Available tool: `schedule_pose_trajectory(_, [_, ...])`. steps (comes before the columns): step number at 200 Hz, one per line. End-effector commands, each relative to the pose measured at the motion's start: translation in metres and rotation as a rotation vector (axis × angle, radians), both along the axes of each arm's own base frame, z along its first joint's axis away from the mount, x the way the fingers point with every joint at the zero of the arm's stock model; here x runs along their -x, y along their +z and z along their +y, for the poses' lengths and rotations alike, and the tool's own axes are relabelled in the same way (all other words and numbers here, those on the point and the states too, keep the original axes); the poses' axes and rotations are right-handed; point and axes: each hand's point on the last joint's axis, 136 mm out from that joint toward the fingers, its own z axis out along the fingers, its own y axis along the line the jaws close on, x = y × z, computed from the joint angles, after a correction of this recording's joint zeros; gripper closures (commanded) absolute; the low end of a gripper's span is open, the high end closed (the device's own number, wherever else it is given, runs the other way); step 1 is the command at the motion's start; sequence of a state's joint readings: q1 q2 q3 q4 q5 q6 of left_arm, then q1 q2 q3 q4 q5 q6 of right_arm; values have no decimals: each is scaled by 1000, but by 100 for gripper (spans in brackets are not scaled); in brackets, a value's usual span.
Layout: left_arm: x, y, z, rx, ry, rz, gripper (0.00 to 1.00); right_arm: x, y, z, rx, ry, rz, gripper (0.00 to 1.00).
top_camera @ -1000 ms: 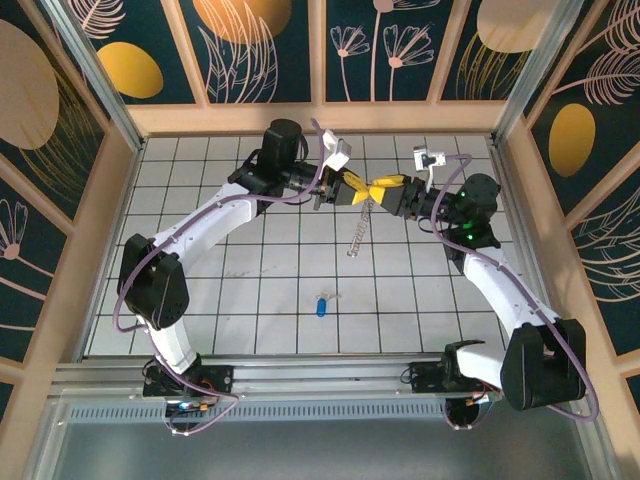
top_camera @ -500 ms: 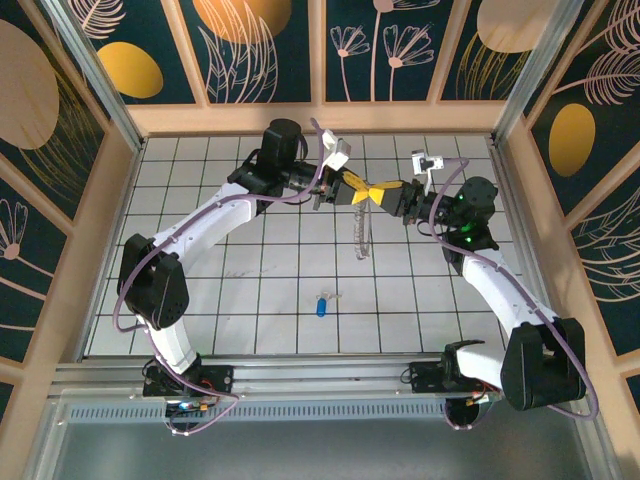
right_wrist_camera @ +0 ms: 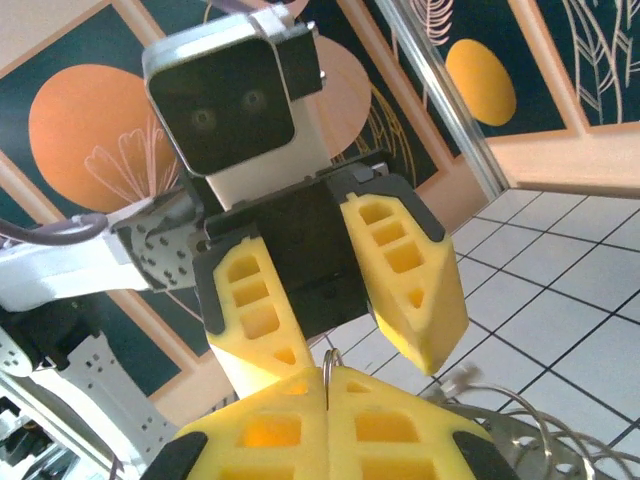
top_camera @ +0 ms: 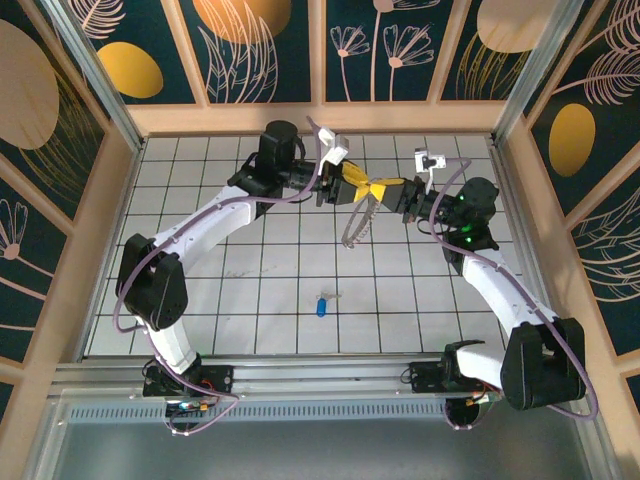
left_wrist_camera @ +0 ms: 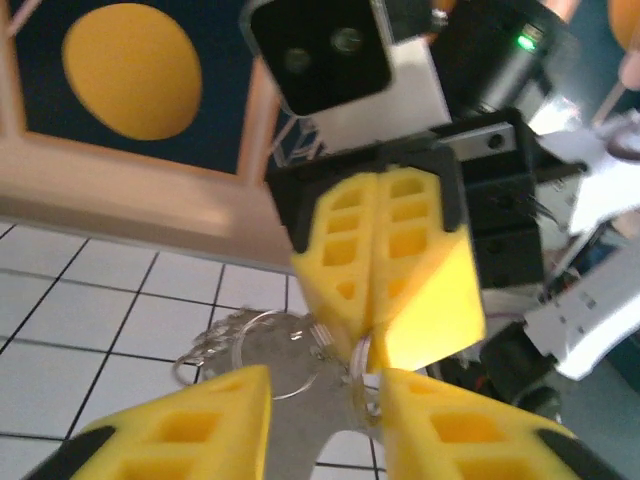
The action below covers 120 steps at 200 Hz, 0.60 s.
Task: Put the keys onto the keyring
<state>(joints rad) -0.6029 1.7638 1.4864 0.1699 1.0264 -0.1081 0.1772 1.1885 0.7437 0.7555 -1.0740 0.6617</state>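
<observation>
You are at the step of holding the hoop ready, with no key picked up yet. Your right tool (top_camera: 384,189) is pressed together on the rim of the keyring (top_camera: 356,225) and holds it in the air over the far middle of the bench (top_camera: 220,290), so the hoop hangs below the pinch. In its wrist view the thin wire stands up from between the shut fingers. Your left tool (top_camera: 352,186) faces it nose to nose with its fingers spread. They stand to either side of that stretch of rim without clamping it, though whether a pad brushes the metal can't be made out. The key (top_camera: 321,306), with its blue head, lies flat on the bench. It is nearer the arm bases, well apart from the ring and from both tools. My reading is that the left arm is the free one, so the next move is to draw it back from the ring and bring it down over the key. That calls for a low, square pinch on the blue head that leaves its hole clear, while the right keeps the hoop steady. By count there are one key, one keyring and two tools. Small metal pieces fringe the rim, too fine to count.
</observation>
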Motion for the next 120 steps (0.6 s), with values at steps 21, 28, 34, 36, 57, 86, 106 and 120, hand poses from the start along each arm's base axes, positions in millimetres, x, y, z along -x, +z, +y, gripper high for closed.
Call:
schedule_pose_trajectory(21, [-11,62,24,157,237,-94,46,-3,15,-12,-34,-40,-93,100])
schedule_pose_trajectory(28, [-13,64,27,162,267,-90,44,-3,17,-13,-37,-44,-103,100])
schedule_pose_trajectory(34, [-14,65,30,165,289,-88,42,-3,18,-13,-37,-46,-109,100])
schedule_pose_trajectory(36, [-14,66,31,167,297,-85,41,-3,18,-14,-38,-46,-110,100])
schedule_pose_trajectory(57, [-18,68,40,181,373,-65,36,-1,21,-15,-46,-49,-135,100])
schedule_pose_trajectory(86, [-21,63,45,185,411,-28,33,0,29,-17,-76,-59,-176,100])
schedule_pose_trajectory(106, [-22,58,45,183,425,-2,33,1,35,-18,-103,-64,-198,100])
schedule_pose_trajectory(120, [-24,55,46,192,437,19,32,3,41,-20,-129,-69,-220,100])
